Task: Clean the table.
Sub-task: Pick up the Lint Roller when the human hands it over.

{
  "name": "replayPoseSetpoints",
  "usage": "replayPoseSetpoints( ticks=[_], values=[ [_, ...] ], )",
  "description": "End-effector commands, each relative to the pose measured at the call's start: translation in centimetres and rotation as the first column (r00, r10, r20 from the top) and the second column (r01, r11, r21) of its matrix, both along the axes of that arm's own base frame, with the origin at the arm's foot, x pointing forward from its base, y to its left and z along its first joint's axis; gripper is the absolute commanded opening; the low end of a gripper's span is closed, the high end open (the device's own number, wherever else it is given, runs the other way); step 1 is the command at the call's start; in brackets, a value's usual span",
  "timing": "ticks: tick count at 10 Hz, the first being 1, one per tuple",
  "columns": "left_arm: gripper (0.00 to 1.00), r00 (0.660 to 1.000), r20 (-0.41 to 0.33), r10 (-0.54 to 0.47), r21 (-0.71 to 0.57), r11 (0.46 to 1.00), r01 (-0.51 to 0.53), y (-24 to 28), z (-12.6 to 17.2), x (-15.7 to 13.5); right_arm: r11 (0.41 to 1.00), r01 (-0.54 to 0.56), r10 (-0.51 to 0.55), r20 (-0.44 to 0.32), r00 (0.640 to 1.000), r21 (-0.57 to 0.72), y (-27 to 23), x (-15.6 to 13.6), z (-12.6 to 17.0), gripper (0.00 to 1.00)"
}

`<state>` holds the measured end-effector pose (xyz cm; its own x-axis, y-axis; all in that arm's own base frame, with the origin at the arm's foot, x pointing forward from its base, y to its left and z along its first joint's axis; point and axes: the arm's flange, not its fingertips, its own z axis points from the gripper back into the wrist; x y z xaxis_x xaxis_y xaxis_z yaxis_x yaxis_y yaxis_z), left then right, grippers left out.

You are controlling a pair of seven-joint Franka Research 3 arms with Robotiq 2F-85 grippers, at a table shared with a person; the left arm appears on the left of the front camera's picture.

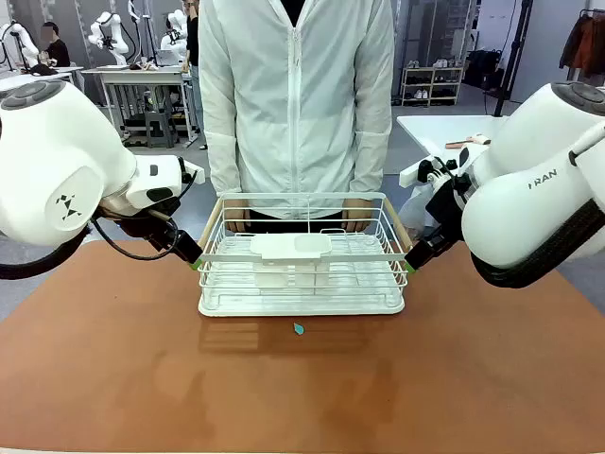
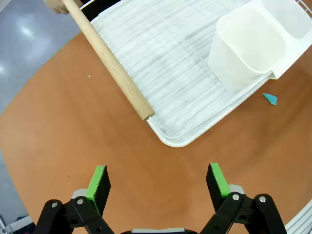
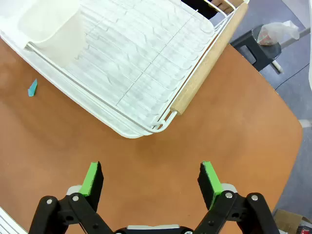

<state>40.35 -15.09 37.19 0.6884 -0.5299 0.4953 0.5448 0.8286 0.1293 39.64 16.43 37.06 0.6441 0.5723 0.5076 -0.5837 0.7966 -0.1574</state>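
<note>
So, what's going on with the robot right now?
Left gripper open, right gripper open, both empty, flanking the basket. Table not cleared: basket on it. Teal scrap lying in front.

You have the table (image 1: 142, 378) spanning the front view from edge to edge: a wide, flat, matte reddish-brown top. Faint darker patches mark its near surface. In both wrist views you can see its rounded edge curving against the grey floor (image 2: 29, 34).
</note>
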Motion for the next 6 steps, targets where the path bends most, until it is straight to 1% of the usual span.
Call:
replayPoseSetpoints(
  ticks=[1, 6],
  values=[
    [1.0, 1.0, 0.0, -0.001, 0.0, 1.0, 0.001, -0.03, 0.0, -0.01, 1.0, 0.0, 0.0, 0.0, 1.0, 0.0, 0.0, 0.0, 0.0, 1.0],
    [1.0, 1.0, 0.0, -0.001, 0.0, 1.0, 0.001, -0.03, 0.0, -0.01, 1.0, 0.0, 0.0, 0.0, 1.0, 0.0, 0.0, 0.0, 0.0, 1.0]
  ],
)
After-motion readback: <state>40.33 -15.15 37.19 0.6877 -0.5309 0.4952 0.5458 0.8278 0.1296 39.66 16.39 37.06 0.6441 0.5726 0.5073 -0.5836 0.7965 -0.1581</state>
